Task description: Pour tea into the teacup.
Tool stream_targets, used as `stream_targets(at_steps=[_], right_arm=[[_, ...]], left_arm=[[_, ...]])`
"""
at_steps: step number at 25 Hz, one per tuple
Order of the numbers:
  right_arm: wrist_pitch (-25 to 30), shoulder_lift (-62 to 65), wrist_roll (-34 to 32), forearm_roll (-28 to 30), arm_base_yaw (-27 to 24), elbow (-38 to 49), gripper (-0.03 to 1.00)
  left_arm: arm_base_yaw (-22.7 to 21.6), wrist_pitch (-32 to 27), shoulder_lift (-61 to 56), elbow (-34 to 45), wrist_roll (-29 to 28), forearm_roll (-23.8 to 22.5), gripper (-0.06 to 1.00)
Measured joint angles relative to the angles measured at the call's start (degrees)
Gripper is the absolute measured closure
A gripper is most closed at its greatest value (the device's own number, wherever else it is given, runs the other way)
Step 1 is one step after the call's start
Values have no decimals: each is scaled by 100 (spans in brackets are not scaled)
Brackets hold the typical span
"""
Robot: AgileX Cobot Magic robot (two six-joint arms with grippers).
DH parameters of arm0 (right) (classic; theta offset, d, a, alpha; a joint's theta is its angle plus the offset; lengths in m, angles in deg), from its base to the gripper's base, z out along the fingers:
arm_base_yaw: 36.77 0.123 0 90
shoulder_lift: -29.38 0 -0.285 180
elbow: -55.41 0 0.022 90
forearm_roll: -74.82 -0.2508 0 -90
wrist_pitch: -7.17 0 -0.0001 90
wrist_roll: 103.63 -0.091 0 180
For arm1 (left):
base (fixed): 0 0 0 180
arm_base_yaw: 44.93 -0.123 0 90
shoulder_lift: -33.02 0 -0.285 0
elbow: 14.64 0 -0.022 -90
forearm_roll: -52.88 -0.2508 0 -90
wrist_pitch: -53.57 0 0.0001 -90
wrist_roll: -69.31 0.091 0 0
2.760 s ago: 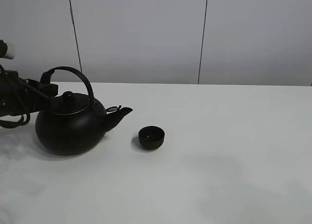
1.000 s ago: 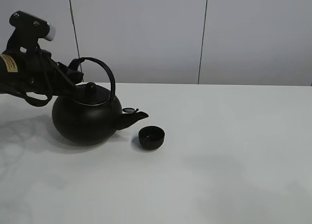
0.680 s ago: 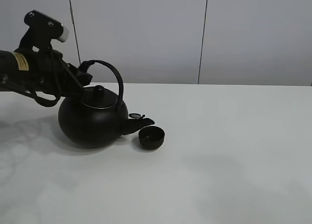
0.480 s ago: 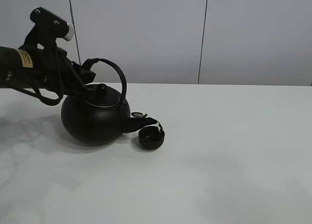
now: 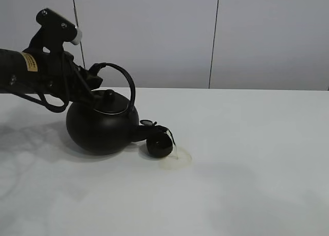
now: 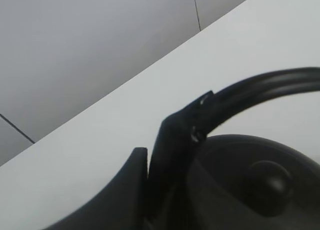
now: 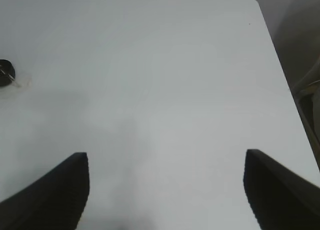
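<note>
In the exterior high view my left gripper (image 5: 94, 75) is shut on the arched handle of the big black kettle (image 5: 103, 128), which is tilted with its spout over the small black teacup (image 5: 158, 147). A thin stream of tea (image 5: 172, 140) arcs past the cup's right rim. It lands in a pale yellowish puddle (image 5: 177, 159) on the table beside the cup. The left wrist view shows a finger (image 6: 167, 155) clamped on the handle (image 6: 260, 87) above the lid knob (image 6: 265, 182). My right gripper (image 7: 165, 190) is open and empty, far from the teacup (image 7: 5, 72).
The white table (image 5: 247, 169) stretches to the right and front of the cup. A grey panelled wall (image 5: 216, 35) stands behind it. The right wrist view shows the table's right edge (image 7: 280, 74) with a dark gap beyond it.
The left arm carried the kettle rightward to the cup and tilted it. Tea now streams out, overshoots the cup and has formed a puddle on the table.
</note>
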Motion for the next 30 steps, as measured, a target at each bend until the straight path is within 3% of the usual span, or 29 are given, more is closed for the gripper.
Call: stream_targets(at_steps=[23, 27, 30], right_arm=[[-5, 0, 0, 0, 0, 0, 39], [0, 0, 0, 0, 0, 0, 39], [0, 0, 0, 0, 0, 0, 39]], left_arm=[[-141, -8, 0, 0, -7, 58, 82], [-141, 134, 0, 28, -389, 95, 82], [-186, 599, 0, 160, -885, 280, 82]])
